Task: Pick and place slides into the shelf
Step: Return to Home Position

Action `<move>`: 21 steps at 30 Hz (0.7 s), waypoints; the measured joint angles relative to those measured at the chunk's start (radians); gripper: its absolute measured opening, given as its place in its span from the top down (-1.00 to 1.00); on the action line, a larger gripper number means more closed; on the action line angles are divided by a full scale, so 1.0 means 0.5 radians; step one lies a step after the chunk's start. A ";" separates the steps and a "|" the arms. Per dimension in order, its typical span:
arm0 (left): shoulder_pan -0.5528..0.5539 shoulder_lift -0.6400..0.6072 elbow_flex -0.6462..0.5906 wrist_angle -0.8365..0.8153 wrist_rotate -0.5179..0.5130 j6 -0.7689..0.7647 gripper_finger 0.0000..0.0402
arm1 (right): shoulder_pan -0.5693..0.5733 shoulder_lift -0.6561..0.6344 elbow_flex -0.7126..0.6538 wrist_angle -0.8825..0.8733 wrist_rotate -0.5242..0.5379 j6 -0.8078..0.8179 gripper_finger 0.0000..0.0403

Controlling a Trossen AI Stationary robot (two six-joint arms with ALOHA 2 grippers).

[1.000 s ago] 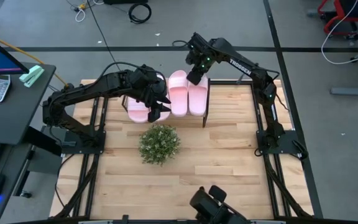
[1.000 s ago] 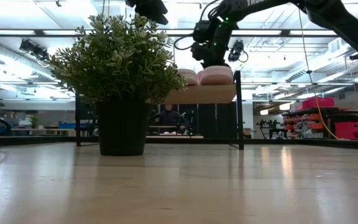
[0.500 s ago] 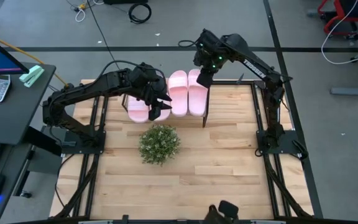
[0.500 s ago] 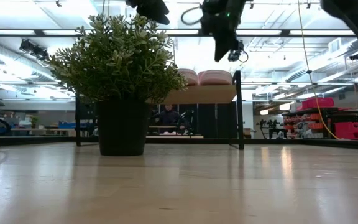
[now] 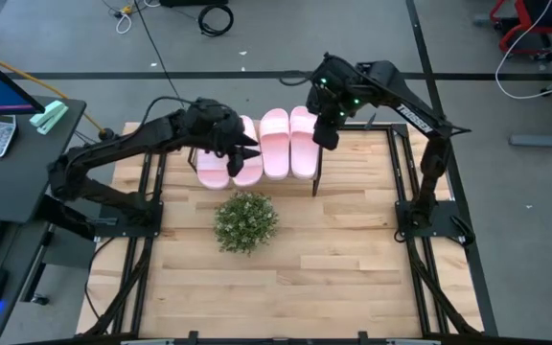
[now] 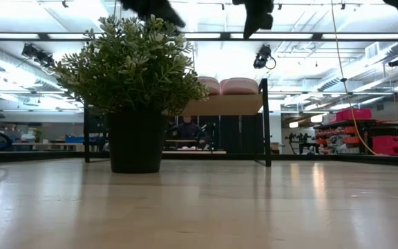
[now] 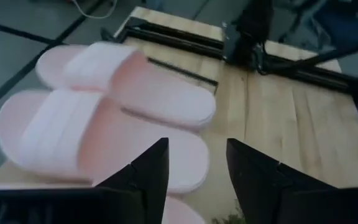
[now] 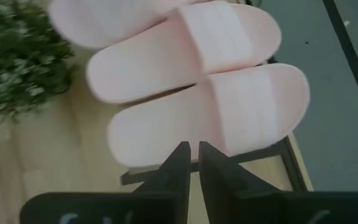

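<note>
High camera: overhead, straight down, far out, whole table point(image 5: 353, 278) and both arms in frame. Low camera: tabletop level, facing across into room, plant point(image 6: 131, 69) close and large, shelf point(image 6: 220, 105) behind it. Left wrist camera: tight over slides point(image 7: 104, 134), angled down. Right wrist camera: tight too, same slides, plant at edge. All four share slides.

Four pale pink slides point(image 5: 275, 144) lie side by side atop the shelf point(image 6: 223, 105).
</note>
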 joint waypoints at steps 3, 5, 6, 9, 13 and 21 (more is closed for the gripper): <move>0.027 -0.152 -0.262 0.231 -0.012 -0.102 0.21 | 0.052 -0.033 0.000 -0.008 -0.003 -0.013 0.81; 0.042 -0.264 -0.399 0.345 -0.022 -0.145 0.23 | 0.078 -0.056 0.000 -0.009 -0.002 -0.014 0.80; 0.050 -0.319 -0.453 0.407 -0.030 -0.157 0.25 | 0.086 -0.068 0.000 -0.008 -0.003 -0.013 0.80; 0.051 -0.476 -0.590 0.530 -0.092 -0.158 0.29 | 0.114 -0.093 0.000 0.000 -0.001 -0.016 0.80; 0.051 -0.653 -0.719 0.710 -0.121 -0.156 0.35 | 0.114 -0.120 -0.020 0.020 -0.044 -0.016 0.83; 0.050 -0.899 -0.894 0.805 -0.175 -0.157 0.49 | 0.186 -0.473 -0.688 0.427 -0.181 0.066 0.84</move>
